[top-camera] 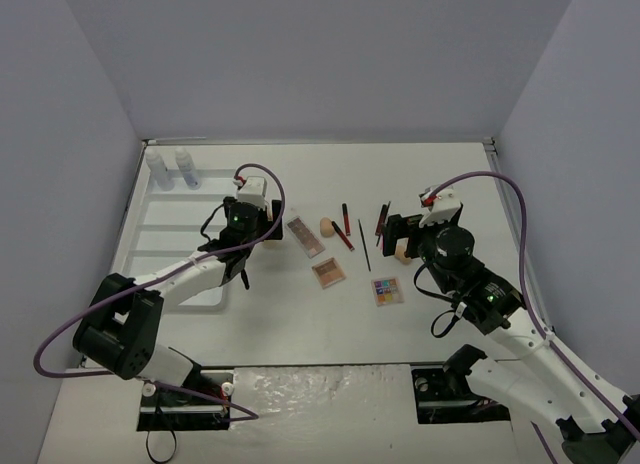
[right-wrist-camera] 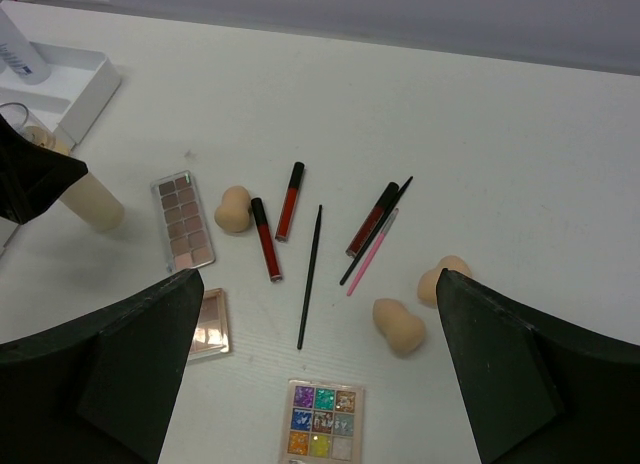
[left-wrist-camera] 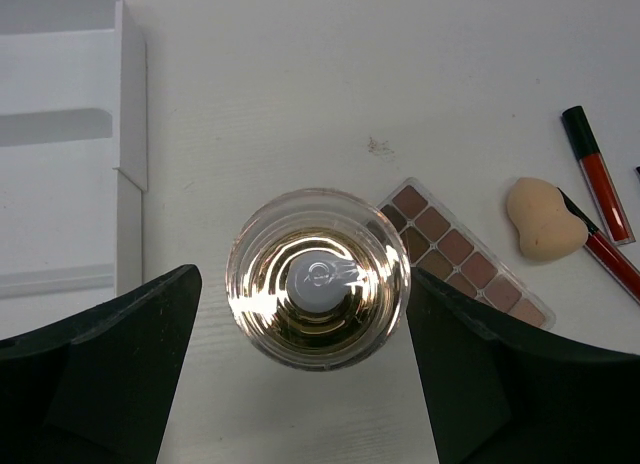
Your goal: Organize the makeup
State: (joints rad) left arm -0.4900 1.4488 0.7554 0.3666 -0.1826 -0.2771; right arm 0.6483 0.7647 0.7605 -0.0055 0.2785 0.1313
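Note:
My left gripper (left-wrist-camera: 303,274) is open and straddles the upright amber bottle (left-wrist-camera: 318,278); there is a gap on its left side, and the right finger is at its edge. The bottle also shows in the right wrist view (right-wrist-camera: 92,204). My right gripper (right-wrist-camera: 318,279) is open and empty above two peach sponges (right-wrist-camera: 399,326). A third sponge (left-wrist-camera: 543,220) lies by the brown palette (left-wrist-camera: 460,254). A rose palette (top-camera: 328,273), a coloured palette (right-wrist-camera: 322,421), red lip tubes (right-wrist-camera: 265,239), a black brush (right-wrist-camera: 310,276) and a pink brush (right-wrist-camera: 372,252) lie mid-table. Two clear bottles (top-camera: 158,169) stand at the tray's back.
The white slotted tray (top-camera: 170,244) lies left of my left gripper (top-camera: 247,246), with its wall close by in the left wrist view (left-wrist-camera: 130,134). My right gripper (top-camera: 400,246) is over the right-hand items. Grey walls enclose the table.

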